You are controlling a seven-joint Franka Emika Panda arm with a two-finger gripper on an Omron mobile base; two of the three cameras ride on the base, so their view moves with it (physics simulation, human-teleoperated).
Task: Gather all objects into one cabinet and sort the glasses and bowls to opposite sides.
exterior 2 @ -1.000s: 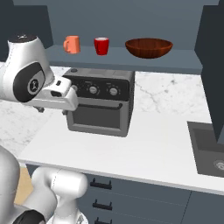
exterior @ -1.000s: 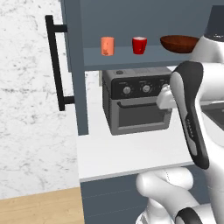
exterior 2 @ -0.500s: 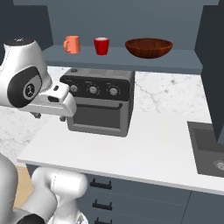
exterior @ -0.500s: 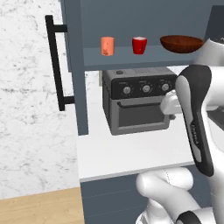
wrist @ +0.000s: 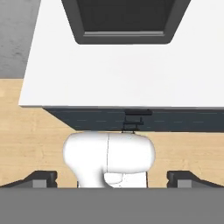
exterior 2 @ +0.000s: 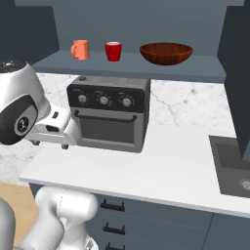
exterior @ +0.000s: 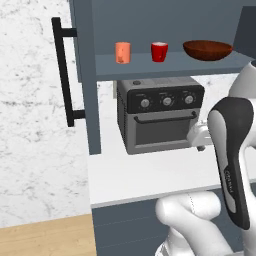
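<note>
The cabinet (exterior: 150,67) hangs open above the counter, its door (exterior: 86,75) swung left. On its shelf (exterior 2: 136,69) stand the glasses, an orange mug (exterior: 122,52) (exterior 2: 80,49) and a red cup (exterior: 159,51) (exterior 2: 113,51), side by side at the left. A wide dark brown bowl (exterior: 207,50) (exterior 2: 166,52) sits to their right. My gripper (wrist: 112,178) (exterior 2: 50,141) hangs low in front of the toaster oven, well below the shelf, and points down at the counter's front edge. Its fingertips (wrist: 41,177) stand wide apart and open, with nothing between them.
A black toaster oven (exterior: 160,112) (exterior 2: 108,112) stands on the white counter (exterior 2: 161,171) under the shelf. A sink (exterior 2: 234,166) is set into the counter at the right. Drawers with black handles (exterior 2: 113,206) run below. My forearm (exterior: 232,165) crosses the right of the left base view.
My hand has come down and back from the oven's front toward the counter's front edge. The vessels on the shelf have not moved, and the jaws stay wide.
</note>
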